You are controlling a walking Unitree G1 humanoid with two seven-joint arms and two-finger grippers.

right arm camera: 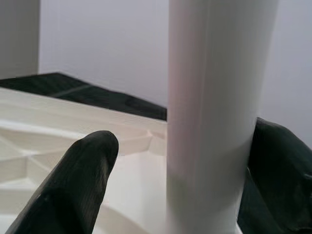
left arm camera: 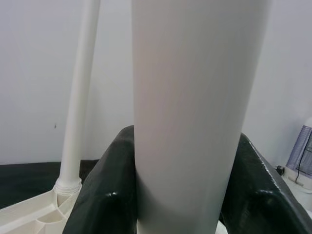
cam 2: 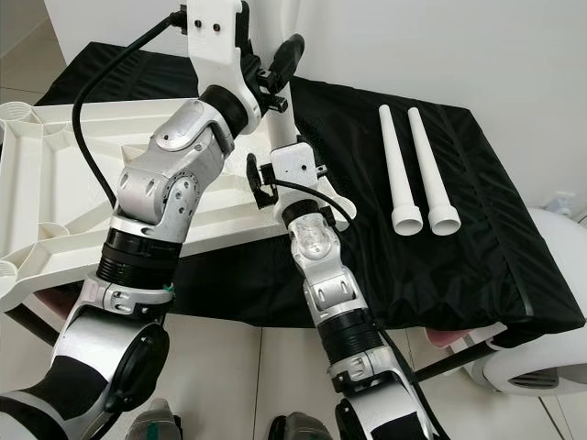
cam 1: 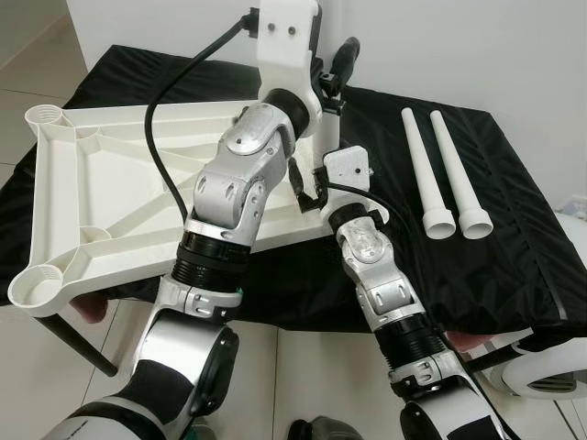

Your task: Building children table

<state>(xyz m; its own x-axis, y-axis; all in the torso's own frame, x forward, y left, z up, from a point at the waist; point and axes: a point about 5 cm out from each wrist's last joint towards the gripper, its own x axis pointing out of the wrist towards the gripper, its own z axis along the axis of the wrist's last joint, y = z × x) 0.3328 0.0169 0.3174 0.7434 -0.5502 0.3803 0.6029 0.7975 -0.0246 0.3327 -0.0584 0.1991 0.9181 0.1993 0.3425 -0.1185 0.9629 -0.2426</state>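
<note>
There are no words, numbers, labels or signs to read in any of these pictures. The white table top (cam 1: 110, 183) has no writing on it, and neither do the two loose white legs (cam 1: 449, 174) lying beside it on the black cloth (cam 1: 514, 229).
</note>
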